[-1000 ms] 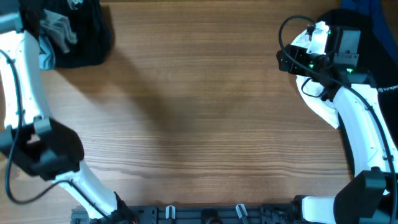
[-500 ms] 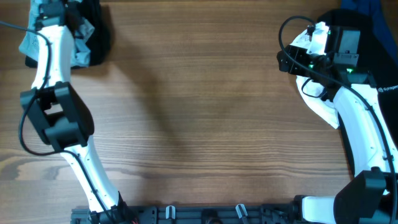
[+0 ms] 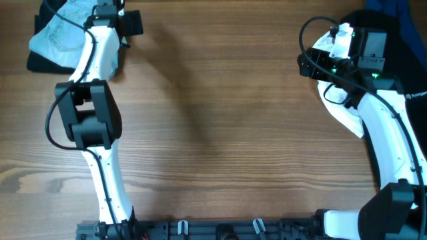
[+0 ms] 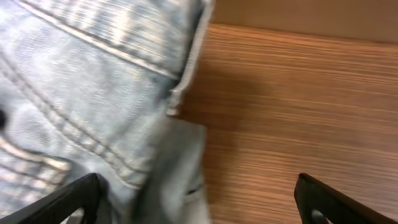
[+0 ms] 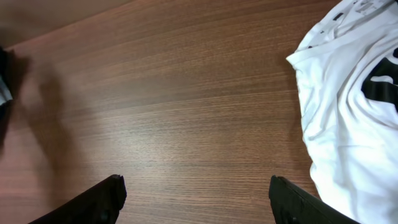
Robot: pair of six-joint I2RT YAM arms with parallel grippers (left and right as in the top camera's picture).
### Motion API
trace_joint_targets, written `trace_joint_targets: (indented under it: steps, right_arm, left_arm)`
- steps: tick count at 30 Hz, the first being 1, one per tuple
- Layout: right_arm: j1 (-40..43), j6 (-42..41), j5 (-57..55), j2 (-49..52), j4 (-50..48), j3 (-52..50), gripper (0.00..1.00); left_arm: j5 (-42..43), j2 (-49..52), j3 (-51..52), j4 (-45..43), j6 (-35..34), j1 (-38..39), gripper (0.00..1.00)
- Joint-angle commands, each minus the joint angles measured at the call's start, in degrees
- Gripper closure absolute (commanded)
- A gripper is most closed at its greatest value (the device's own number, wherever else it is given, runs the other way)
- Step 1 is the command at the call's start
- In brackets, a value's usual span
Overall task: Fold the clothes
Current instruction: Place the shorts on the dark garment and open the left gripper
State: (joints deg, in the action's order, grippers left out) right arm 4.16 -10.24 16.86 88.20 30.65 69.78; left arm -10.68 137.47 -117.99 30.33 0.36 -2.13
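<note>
Compared with half a second ago, the left arm reaches farther to the right along the far edge of the table (image 3: 220,120). More of the pale blue denim shorts (image 3: 61,32) now shows beside its wrist. The right arm is where it was.

The left gripper (image 4: 199,198) has its two dark fingers (image 4: 73,200) spread wide, with nothing clamped between them. In its wrist view the shorts (image 4: 74,93) fill the space ahead of the hand and to its left, showing stitched seams and a raw edge. The denim runs down close to the finger on that side; the view is too blurred to tell whether it touches. Ahead of the hand and to its right is bare wood. In the overhead view the shorts lie bunched at the far left corner, partly over a black item (image 3: 40,63).

The right gripper (image 5: 199,198) hovers with its fingers apart, also holding nothing. Bare wood lies under and ahead of it. To its right is a crumpled white shirt (image 5: 354,93) with black print.
</note>
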Motion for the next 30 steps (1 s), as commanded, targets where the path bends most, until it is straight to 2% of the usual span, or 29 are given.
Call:
trace_joint_targets:
  steps: [1, 4, 5, 6, 7, 9, 13, 14, 17, 20, 22, 24, 25, 28, 29, 30]
  right_arm:
    - [-0.46, -0.5, -0.07, 0.96, -0.52, -0.15, 0.21]
    - [-0.46, -0.46, -0.11, 0.94, -0.61, -0.15, 0.21]
    - [-0.46, -0.46, -0.11, 0.94, -0.63, -0.15, 0.21]
    - [-0.46, -0.44, -0.11, 0.94, -0.63, -0.15, 0.21]
    - [-0.46, -0.44, -0.11, 0.94, -0.81, -0.15, 0.21]
    - [-0.46, -0.46, -0.11, 0.94, -1.25, -0.15, 0.21]
    - [-0.46, -0.46, -0.11, 0.94, -1.33, -0.15, 0.21]
    - [-0.46, -0.48, -0.11, 0.96, -1.33, -0.15, 0.21]
    - [-0.46, -0.46, -0.13, 0.96, -1.31, -0.15, 0.21]
    - [-0.46, -0.39, -0.13, 0.94, -1.29, -0.15, 0.21]
    - [-0.46, 1.53, -0.35, 0.94, -2.21, -0.13, 0.18]
    - [-0.46, 4.0, -0.09, 0.72, -3.02, 0.31, 0.04]
    - [-0.46, 5.55, 0.15, 0.39, -2.95, 1.44, 0.01]
    - [-0.46, 10.19, 0.33, -0.76, 0.66, 8.57, 0.0]
    - [-0.5, 11.43, 0.33, -1.49, 2.82, 11.32, 0.0]
    - [-0.5, 12.07, 0.28, -2.25, 4.61, 13.31, 0.0]
  left_arm:
    - [-7.85, -5.25, -4.5, 3.17, 0.94, -1.99, 0.0]
    - [-7.98, -7.41, -4.57, 4.15, 0.9, -4.0, 0.02]
    - [-7.32, -6.82, -4.13, 4.15, 0.9, -5.05, 0.16]
    - [-6.19, -5.95, -3.61, 4.2, 0.76, -6.21, 0.37]
    - [-5.27, -4.66, -2.99, 3.98, 0.42, -7.3, 0.66]
    - [-3.69, -1.22, -2.84, 3.91, 0.39, -9.09, 0.86]
    - [-4.37, 5.64, -2.84, 2.38, -0.11, -13.2, 0.94]
    - [-4.39, 6.62, -2.84, 1.99, -1.55, -14.23, 0.94]
    - [-4.35, 8.98, -2.84, 2.08, -11.61, -18.93, 0.93]
    - [-1.44, 10.05, -2.84, 2.73, -14.78, -22.62, 0.79]
    - [-1.11, 9.57, -2.86, 3.15, -14.56, -23.71, 0.62]
    - [-1.14, 7.32, -2.86, 4.35, -14.05, -23.87, 0.44]
    - [-1.11, 5.55, -2.89, 5.03, -14.08, -23.82, 0.37]
    - [-1.11, -3.67, -2.89, 7.56, -14.1, -22.67, 0.1]
    - [-1.14, -8.55, -2.89, 9.53, -14.08, -21.99, 0.04]
    - [-1.09, -12.74, -2.89, 11.41, -14.1, -21.31, 0.01]
